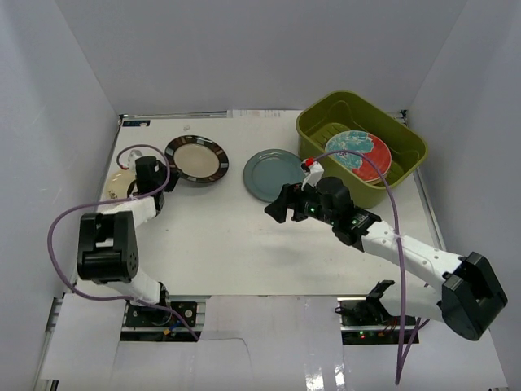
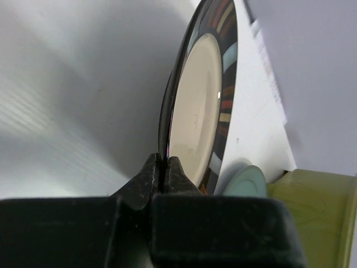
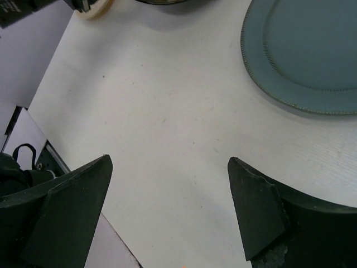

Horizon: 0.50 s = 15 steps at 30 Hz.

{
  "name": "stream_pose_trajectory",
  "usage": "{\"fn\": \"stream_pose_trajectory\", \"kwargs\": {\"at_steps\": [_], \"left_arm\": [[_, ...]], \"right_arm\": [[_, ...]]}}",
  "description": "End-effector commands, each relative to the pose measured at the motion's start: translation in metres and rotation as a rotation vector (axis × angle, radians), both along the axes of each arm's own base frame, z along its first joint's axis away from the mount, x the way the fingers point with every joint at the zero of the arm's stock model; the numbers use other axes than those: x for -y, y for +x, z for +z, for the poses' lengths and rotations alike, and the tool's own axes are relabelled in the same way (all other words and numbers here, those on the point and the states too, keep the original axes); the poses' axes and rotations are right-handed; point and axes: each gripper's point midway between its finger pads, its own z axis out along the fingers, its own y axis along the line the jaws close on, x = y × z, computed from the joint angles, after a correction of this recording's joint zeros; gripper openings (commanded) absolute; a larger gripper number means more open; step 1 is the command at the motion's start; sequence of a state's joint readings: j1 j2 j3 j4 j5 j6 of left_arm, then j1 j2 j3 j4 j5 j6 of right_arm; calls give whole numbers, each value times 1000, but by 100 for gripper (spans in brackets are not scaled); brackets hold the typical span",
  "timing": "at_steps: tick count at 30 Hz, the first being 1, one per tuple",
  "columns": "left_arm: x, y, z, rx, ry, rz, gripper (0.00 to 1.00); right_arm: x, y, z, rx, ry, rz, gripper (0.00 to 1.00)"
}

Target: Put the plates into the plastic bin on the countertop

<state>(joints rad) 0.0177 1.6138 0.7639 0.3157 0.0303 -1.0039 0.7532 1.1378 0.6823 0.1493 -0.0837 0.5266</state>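
My left tool (image 2: 163, 167) is pinched tight on the near rim of the black-striped-rim plate (image 2: 195, 111), which is held up over the far left of the white desk (image 1: 228, 244), with the small cream plate (image 1: 118, 183) partly hidden beside my wrist. My right tool (image 3: 169, 173) hangs wide open and empty above bare desk, just short of the teal plate (image 3: 312, 50), which lies flat mid-desk beside the olive-green bin (image 1: 326, 122). The red-teal floral plate (image 1: 358, 153) lies in the bin's middle.
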Motion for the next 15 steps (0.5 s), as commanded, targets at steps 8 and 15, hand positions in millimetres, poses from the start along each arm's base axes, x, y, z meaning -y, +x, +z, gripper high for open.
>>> {"fn": "stream_pose_trajectory", "kwargs": {"at_steps": [8, 15], "left_arm": [[82, -108, 165, 438, -183, -505, 0], [111, -173, 173, 422, -267, -739, 0]], "right_arm": [[-55, 15, 38, -15, 145, 131, 90], [-32, 46, 65, 4, 200, -18, 90]]}}
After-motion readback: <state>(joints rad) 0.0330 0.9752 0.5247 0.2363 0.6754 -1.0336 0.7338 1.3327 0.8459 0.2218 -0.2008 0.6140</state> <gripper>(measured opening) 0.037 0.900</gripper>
